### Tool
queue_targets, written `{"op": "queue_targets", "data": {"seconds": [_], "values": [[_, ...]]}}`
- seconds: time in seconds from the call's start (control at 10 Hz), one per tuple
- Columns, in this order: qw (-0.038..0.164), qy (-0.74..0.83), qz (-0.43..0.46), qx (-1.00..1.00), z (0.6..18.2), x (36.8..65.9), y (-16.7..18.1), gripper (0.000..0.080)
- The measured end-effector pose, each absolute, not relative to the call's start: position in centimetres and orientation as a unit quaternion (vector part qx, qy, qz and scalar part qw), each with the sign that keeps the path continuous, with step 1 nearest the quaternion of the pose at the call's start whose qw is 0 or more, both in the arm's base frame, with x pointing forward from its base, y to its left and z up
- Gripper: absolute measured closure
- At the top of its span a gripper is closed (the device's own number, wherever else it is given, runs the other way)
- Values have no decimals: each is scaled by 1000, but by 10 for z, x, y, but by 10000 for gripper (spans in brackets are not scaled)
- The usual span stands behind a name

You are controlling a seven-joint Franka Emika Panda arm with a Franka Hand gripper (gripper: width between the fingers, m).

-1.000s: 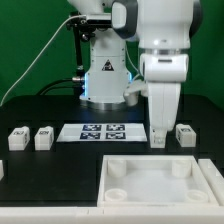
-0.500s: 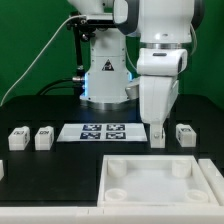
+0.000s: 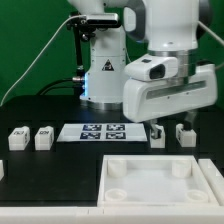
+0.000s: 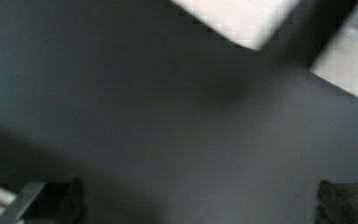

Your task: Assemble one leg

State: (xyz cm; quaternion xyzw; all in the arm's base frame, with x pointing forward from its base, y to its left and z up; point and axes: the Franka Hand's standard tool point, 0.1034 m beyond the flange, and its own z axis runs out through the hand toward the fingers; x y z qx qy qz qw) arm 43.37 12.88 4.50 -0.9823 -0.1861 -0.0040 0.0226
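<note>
the gripper [image 3: 167, 128] hangs in the right half of the exterior view. its broad white hand is turned flat-on to the camera, and its two dark fingers [image 3: 154, 128] are spread wide with nothing pinched between them. in the wrist view the fingertips [image 4: 48, 200] show at the two bottom corners of the frame, with only blurred black table [image 4: 176, 120] between them.

right under the fingers in the exterior view lie two short white legs, the inner leg [image 3: 158, 138] and the outer leg [image 3: 186, 135]. whether the fingers touch either one i cannot tell. two more lie on their sides at the exterior view's left, the far leg [image 3: 17, 138] and the near leg [image 3: 43, 137]. the marker board [image 3: 100, 131] lies flat between the two pairs. the white table top [image 3: 150, 190] lies flat at the lower right of the frame, apart from the legs.
</note>
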Motion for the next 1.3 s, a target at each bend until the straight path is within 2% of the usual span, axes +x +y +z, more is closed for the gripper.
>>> {"op": "queue_targets", "data": {"seconds": [0.2, 0.4, 0.7, 0.9, 1.0, 1.3], "values": [[31, -72, -4, -997, 48, 432, 159, 150], [36, -35, -3, -999, 47, 431, 180, 150], [31, -47, 12, -998, 46, 430, 179, 150], [12, -58, 115, -992, 45, 421, 168, 150], [15, -46, 164, -985, 40, 422, 164, 150], [0, -47, 271, -961, 13, 399, 166, 150]]}}
